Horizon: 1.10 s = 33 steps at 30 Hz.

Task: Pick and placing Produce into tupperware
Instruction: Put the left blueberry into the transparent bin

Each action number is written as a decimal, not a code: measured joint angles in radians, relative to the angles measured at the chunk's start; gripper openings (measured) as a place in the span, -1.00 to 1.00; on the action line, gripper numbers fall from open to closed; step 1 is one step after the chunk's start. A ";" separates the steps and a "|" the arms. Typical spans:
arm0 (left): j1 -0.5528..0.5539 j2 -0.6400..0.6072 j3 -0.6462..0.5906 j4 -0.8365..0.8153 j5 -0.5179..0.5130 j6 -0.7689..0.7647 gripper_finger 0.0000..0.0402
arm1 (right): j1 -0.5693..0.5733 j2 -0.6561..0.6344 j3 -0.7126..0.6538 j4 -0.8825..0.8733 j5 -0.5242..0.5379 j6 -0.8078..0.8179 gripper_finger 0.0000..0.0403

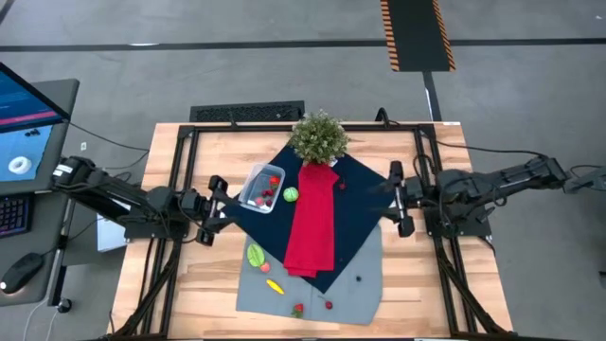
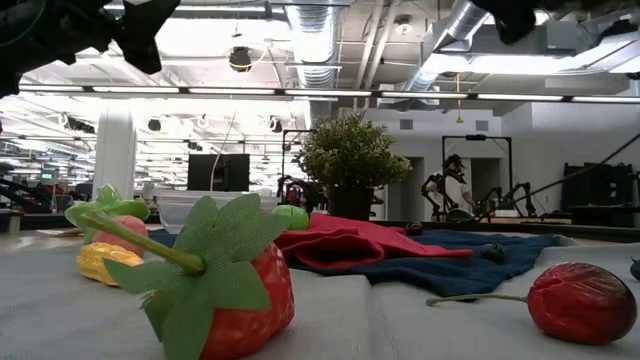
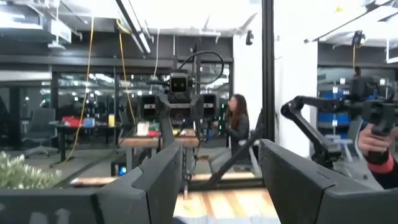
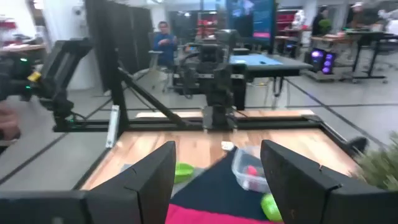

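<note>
Clear plastic, the tupperware (image 1: 262, 188) sat on the dark blue cloth (image 1: 358, 194) with some red pieces already inside, I think so that both arms could reach it. You had the left gripper (image 1: 220, 210) just beside it, fingers apart and holding nothing. Your right gripper (image 1: 395, 197) was moving well apart at the other side, also open and empty. The green produce (image 1: 256, 254) and the yellow piece (image 1: 274, 285) lay on the grey cloth (image 1: 355, 289), near the left gripper.
</note>
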 joint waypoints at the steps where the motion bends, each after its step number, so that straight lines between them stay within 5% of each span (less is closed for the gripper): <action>1: 0.000 -0.008 0.000 -0.014 0.000 0.000 0.01 | 0.008 -0.021 -0.023 0.006 0.023 0.008 0.29; 12: 0.000 -0.010 -0.001 -0.022 -0.006 0.000 0.01 | 0.089 -0.085 -0.227 0.099 0.219 0.063 0.29; 33: 0.000 -0.007 -0.002 -0.042 -0.008 -0.005 0.01 | 0.020 -0.069 -0.406 0.249 0.259 0.160 0.29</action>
